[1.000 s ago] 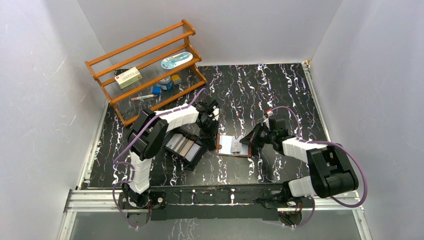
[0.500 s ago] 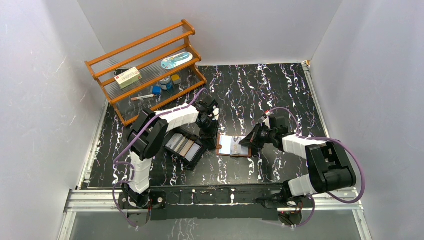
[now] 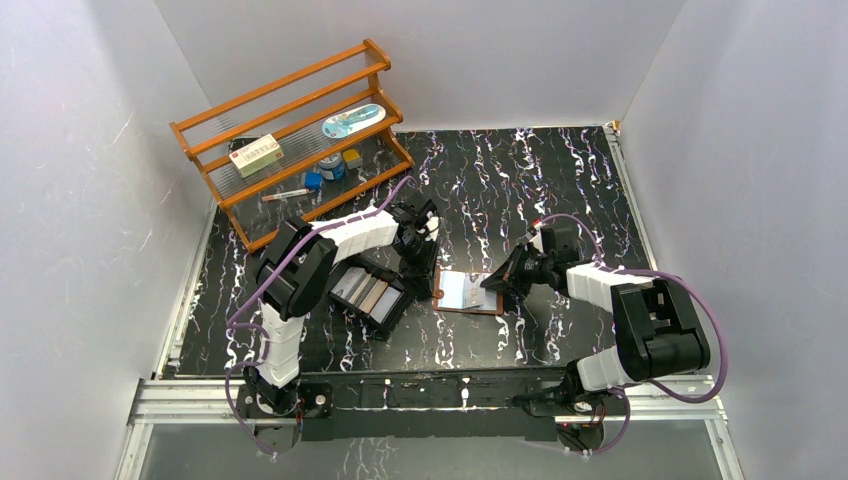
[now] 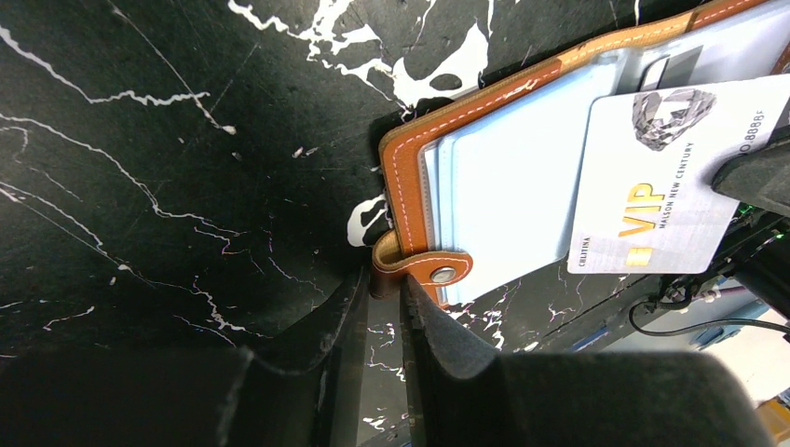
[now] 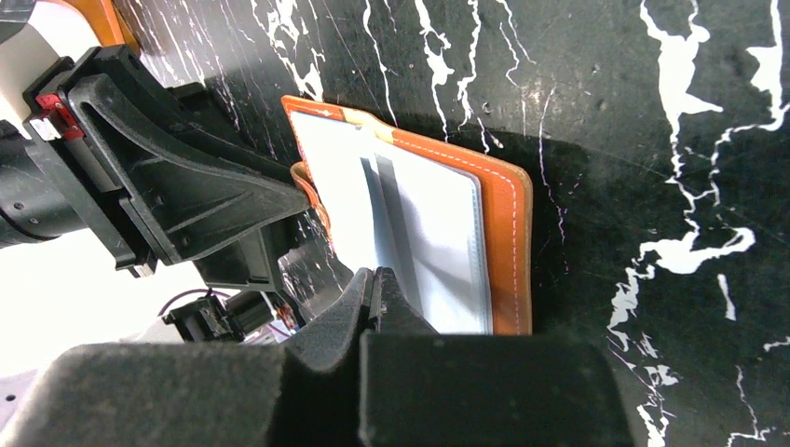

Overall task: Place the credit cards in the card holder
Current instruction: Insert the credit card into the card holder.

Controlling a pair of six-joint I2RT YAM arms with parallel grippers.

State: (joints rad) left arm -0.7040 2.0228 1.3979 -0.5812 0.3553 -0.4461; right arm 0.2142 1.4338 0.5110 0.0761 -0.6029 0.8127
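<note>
Right gripper (image 5: 375, 277) shifted, credit card (image 4: 652, 177) over card holder (image 4: 484, 186) — edge hidden

The place is recognised as a robot test booth in a lab: a black marbled table (image 3: 520, 190) is boxed in by plain white panels (image 3: 80, 150), robot arms (image 3: 300, 270) are bolted to a metal rail (image 3: 400, 395), and small props are laid on a wooden rack (image 3: 290, 130).
</note>
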